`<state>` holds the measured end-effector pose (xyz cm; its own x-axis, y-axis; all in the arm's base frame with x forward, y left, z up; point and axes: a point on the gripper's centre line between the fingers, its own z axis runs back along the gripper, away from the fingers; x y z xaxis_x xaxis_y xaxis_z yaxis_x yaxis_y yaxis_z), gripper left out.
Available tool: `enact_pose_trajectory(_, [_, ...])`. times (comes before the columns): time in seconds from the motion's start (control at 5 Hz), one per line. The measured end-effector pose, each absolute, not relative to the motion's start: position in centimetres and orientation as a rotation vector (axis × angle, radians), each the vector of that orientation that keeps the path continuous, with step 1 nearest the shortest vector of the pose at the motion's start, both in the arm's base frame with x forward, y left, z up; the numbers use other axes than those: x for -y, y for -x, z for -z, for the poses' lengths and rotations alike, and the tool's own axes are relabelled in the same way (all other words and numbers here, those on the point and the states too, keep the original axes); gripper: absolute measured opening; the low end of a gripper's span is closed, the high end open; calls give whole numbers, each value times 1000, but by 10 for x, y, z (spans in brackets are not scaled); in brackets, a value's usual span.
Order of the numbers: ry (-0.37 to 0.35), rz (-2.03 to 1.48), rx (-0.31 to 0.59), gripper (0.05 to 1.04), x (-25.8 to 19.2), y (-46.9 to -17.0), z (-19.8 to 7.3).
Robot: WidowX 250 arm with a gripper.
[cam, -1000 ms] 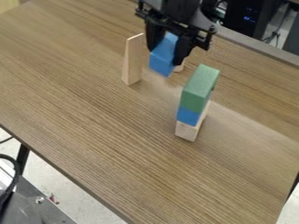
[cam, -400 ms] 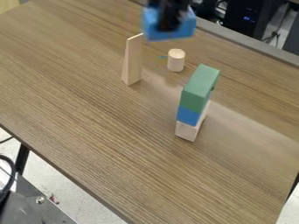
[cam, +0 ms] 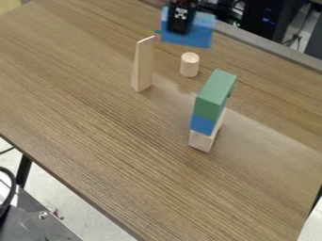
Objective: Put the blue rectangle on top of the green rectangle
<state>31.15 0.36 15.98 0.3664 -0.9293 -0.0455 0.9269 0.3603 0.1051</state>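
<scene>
Stack noted: pale block (cam: 200,141), blue block (cam: 202,124), green rectangle (cam: 213,96) topmost | tall wooden wedge (cam: 143,66) found upright | cylinder (cam: 189,66) seen standing | blue rectangle (cam: 198,36) held aloft, gripped between jaws of gripper (cam: 180,29).

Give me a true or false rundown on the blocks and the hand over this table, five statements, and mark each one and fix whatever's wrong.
1. The green block is the top piece of the stack. True.
2. The blue rectangle rests on the green block. False: it is held in the hand, apart from the green block.
3. The stack's lowest piece is plain wood. True.
4. The small wooden cylinder lies on its side. False: it stands upright on the table.
5. The middle piece of the stack is blue. True.
</scene>
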Motion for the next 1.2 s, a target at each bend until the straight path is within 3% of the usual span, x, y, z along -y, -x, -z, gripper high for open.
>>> enact_pose_trajectory(0.4, [-72,1441,-8,549,22,-310,-149])
enact_pose_trajectory(1.2, [18,1447,-85,549,34,-299,-138])
